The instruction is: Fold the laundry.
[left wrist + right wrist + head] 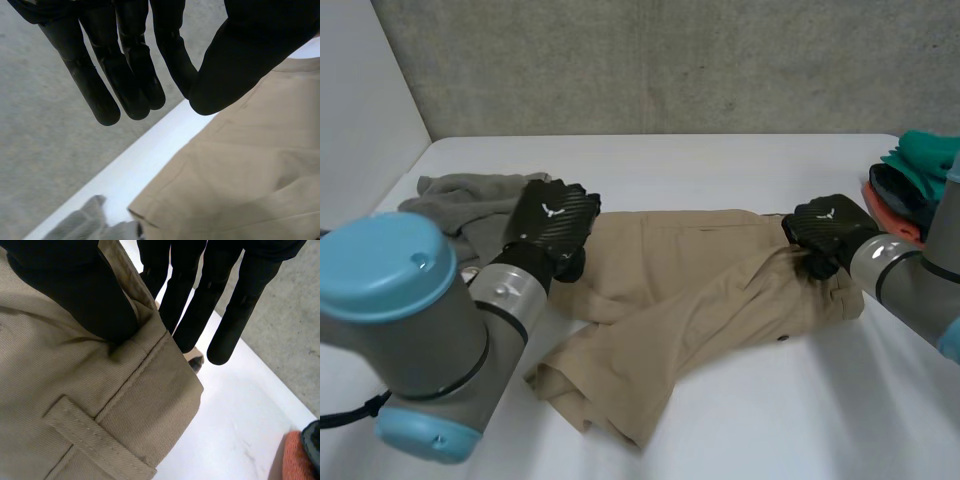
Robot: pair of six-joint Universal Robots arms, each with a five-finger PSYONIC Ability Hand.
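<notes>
Tan trousers [690,290] lie crumpled across the middle of the white table [800,420]. My left hand [552,215] hovers at their left end; in the left wrist view its straight fingers [135,75] meet the thumb with nothing between them, and the tan trousers [250,175] lie below. My right hand [828,228] is at the right end. In the right wrist view its thumb [85,295] presses on the waistband of the trousers [60,390] and its fingers reach down behind that edge, pinching it.
A grey garment [470,200] lies bunched at the back left, beside the left hand, and the same grey garment [85,225] touches the trousers' edge. A pile of teal, black and orange clothes [910,180] sits at the right edge, with the orange cloth [295,460] near the right hand.
</notes>
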